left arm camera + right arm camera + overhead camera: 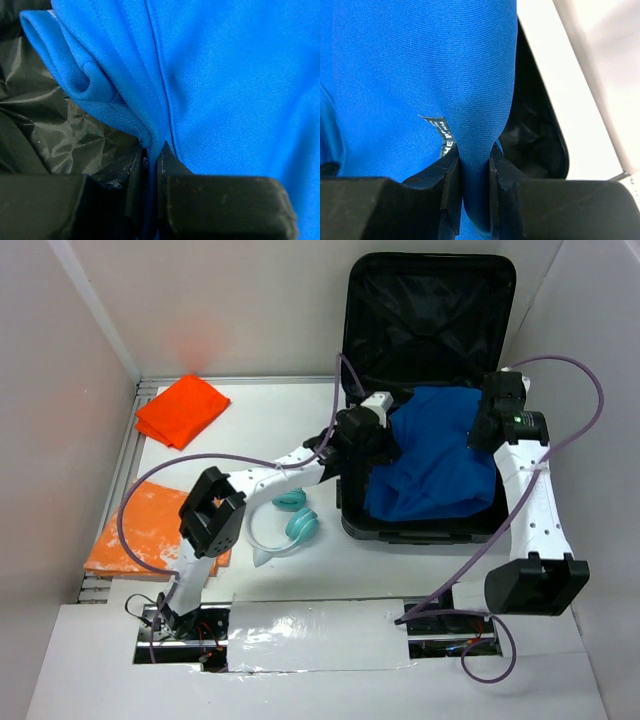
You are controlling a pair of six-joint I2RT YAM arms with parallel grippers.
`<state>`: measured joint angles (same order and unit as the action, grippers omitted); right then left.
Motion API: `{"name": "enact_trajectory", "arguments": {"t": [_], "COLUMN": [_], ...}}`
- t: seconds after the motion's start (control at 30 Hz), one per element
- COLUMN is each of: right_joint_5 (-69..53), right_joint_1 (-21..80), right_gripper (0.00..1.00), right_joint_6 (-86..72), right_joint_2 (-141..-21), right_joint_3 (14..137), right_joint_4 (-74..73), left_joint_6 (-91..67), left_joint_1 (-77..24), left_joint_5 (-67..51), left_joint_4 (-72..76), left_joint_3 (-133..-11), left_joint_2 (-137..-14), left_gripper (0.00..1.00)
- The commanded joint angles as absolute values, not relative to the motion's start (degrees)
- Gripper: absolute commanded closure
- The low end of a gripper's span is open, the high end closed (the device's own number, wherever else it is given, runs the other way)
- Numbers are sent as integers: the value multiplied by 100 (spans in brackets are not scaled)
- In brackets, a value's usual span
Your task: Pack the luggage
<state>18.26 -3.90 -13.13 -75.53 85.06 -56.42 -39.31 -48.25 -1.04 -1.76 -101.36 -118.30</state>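
Observation:
The black luggage lies open at the back right, lid propped up, its lower half toward me. A blue garment is held up by both my grippers over that lower half. My left gripper is at the garment's left edge, shut on a fold of the blue cloth, with black lining beside it. My right gripper is at the garment's upper right, shut on a pinch of the blue fabric next to a small label; the luggage's rim runs just to its right.
Teal and white headphones lie on the table left of the luggage. An orange folded cloth sits at the back left, and another orange cloth lies at the left edge, partly under my left arm. White walls enclose the table.

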Motion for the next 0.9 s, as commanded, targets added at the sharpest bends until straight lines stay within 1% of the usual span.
{"name": "enact_trajectory", "arguments": {"t": [0.0,0.1,0.2,0.27,0.4,0.47,0.57,0.67,0.73,0.87], "right_joint_5": [2839,2953,3023,2761,2777,2777,2559,2443,2443,1997], "right_joint_1": [-544,-781,-957,-1072,-1134,-1186,-1187,-1248,-1248,-1248], "right_gripper": [100,100,100,100,100,100,100,100,100,100], "right_joint_6": [-1161,-1160,-1047,-941,-940,-940,-993,-748,-502,-149], "right_joint_2": [-7655,-7892,-7954,-7954,-7822,-7822,-7997,-8287,-8454,-8604], "right_joint_3": [8640,8587,8202,7877,7192,7041,7145,7277,7496,7839], "right_joint_4": [-4606,-4474,-4220,-3974,-3648,-3568,-3568,-3516,-3516,-3357], "left_joint_6": [-3902,-3902,-3902,-3902,-3902,-3850,-3911,-4042,-4104,-4297], "left_joint_1": [-5009,-5158,-5212,-5212,-5212,-5212,-5212,-5212,-5212,-5212], "left_joint_5": [605,1106,1353,1406,1459,1511,1512,1669,1722,1872], "left_joint_4": [342,466,519,405,334,334,115,114,297,491], "left_joint_3": [-10433,-10354,-10432,-10608,-10661,-10774,-11082,-11083,-10908,-10530], "left_joint_2": [-11829,-11892,-12084,-12207,-12410,-12603,-12857,-12858,-12858,-12569], "left_gripper": [100,100,100,100,100,100,100,100,100,100]}}
